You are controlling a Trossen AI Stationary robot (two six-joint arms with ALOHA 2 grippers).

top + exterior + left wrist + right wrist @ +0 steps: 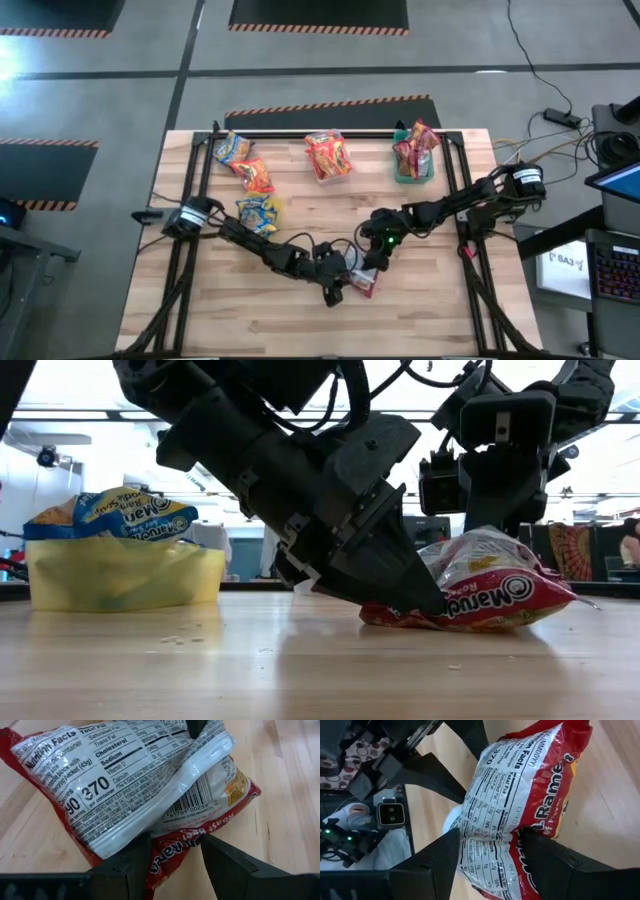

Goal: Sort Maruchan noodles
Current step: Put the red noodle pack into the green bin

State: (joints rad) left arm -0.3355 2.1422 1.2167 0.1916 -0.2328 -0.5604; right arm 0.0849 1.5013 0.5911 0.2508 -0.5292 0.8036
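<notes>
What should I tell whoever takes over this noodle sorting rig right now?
Left gripper: fingers on either side of the dark red noodle packet lying mid-table, at its edge.
Right gripper: fingers astride the same packet, from the other side.
Packet rests on the wood, not lifted.
Done: packets sit in the yellow tub on the left, and in the clear tub and the green tub along the far edge.
Left: get this packet and the two loose ones at the far left into tubs.

Bright backlit room, dark silhouetted arms
</notes>
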